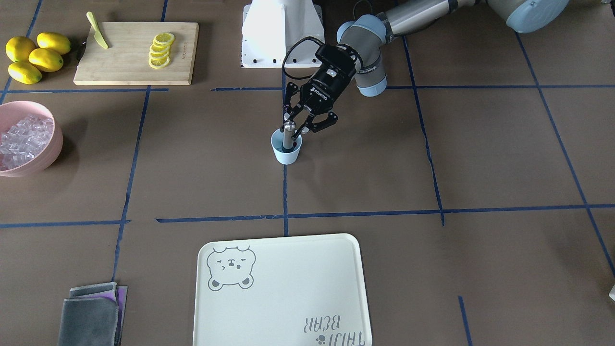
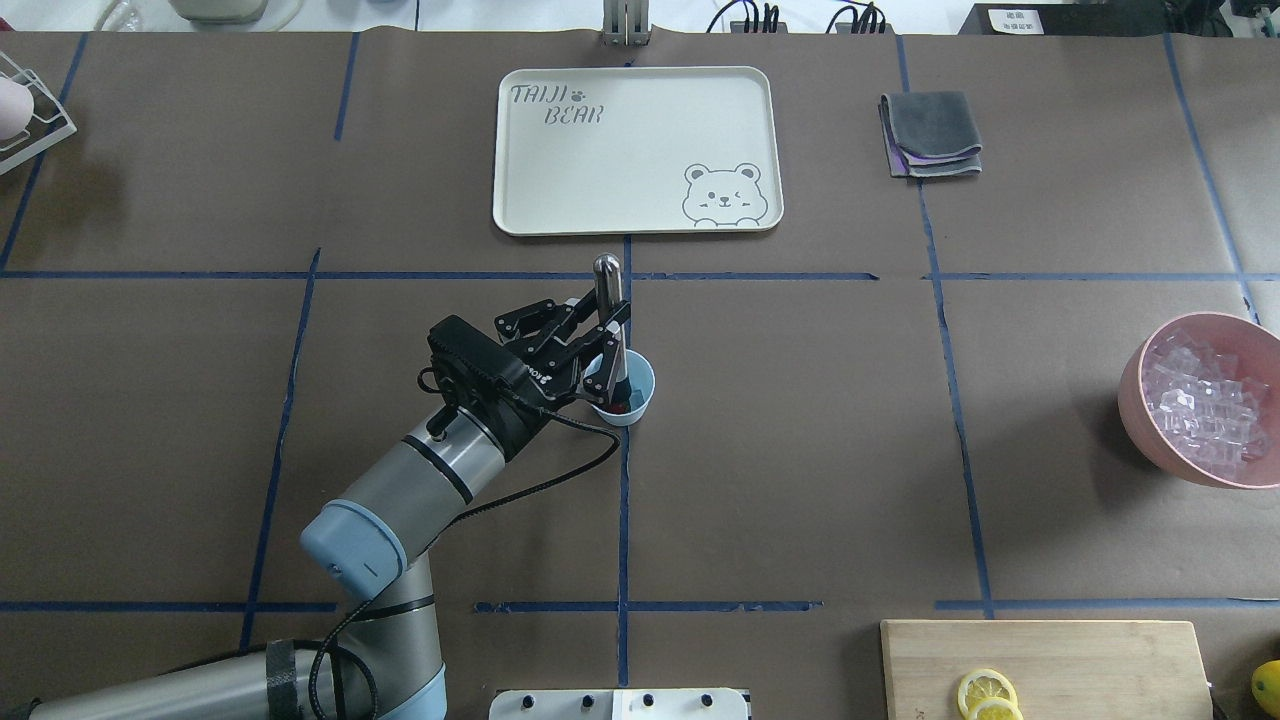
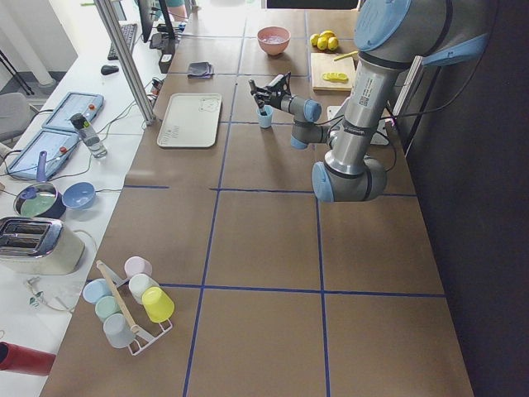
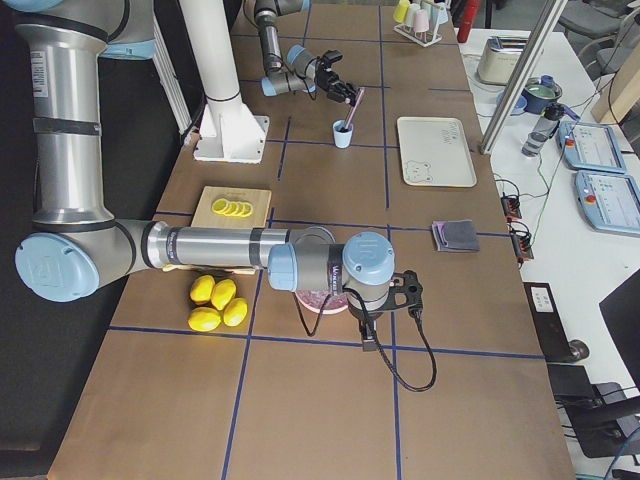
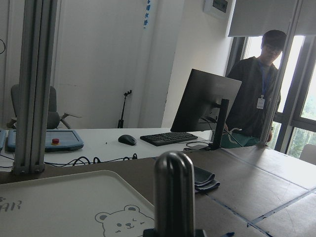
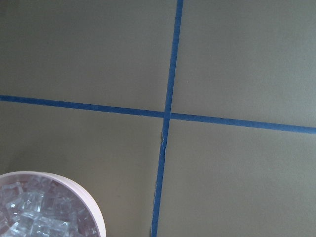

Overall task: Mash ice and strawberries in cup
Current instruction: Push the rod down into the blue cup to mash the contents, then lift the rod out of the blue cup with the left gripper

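The brown paper-covered tabletop point(image 1: 432, 168), taped into squares with blue lines, carries everything. Well away from the left arm's fingers point(image 2: 608, 345), a big pink bowl point(image 1: 54, 144) holds a heap of clear ice cubes point(image 1: 24, 137). The right arm's fingers point(image 4: 365, 319) hang just beside that bowl, and they are spread wide open.

The left arm's fingers pinch a slim, round-topped metal muddler point(image 2: 607, 272) about midway along its shaft. Its domed end rises above them and its foot drops into the small pale-blue tapered plastic cup point(image 1: 287, 154) directly beneath. A speck of red at the cup's bottom reads as the small red strawberry point(image 2: 622, 405). Ice inside the cup cannot be made out.

The cup looks light and thin-walled, and nothing steadies it, so a slanted push would likely tip or skid it. The berry should crush softly. Ice is hard and slick and may skate from under the foot. The mid-shaft hold seems the right place to grip.
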You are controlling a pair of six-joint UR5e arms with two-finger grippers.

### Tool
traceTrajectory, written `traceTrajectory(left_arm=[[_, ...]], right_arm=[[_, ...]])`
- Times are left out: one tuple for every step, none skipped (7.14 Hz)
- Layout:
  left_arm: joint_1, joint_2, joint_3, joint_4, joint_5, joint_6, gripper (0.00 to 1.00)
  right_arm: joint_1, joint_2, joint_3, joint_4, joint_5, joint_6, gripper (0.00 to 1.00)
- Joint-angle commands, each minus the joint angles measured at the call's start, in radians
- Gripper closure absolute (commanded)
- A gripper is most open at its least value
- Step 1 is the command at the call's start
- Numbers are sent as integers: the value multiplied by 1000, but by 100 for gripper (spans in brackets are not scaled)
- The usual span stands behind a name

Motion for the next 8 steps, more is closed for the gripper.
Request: traceTrajectory(left_arm=[[1,-2,2,2,0,-6,100],[1,-2,-10,2,0,-14,100],[-9,0,-55,10,-2,-15,100],[-12,10,-142,64,-3,-12,100],[-15,14,-203,104,-6,-11,100],[-24,14,-255,135,-8,-11,100],[-30,14,-376,254,-8,-15,100],[-48,42,-455,352,-8,-91,100]], right_arm=[[0,2,0,0,1,1,0],[2,2,3,0,1,1,0],[2,5,3,0,1,1,0],[2,6,8,0,1,2,0],[2,6,11,0,1,2,0],[2,8,11,0,1,1,0],[2,8,11,0,1,1,0],[2,8,11,0,2,1,0]])
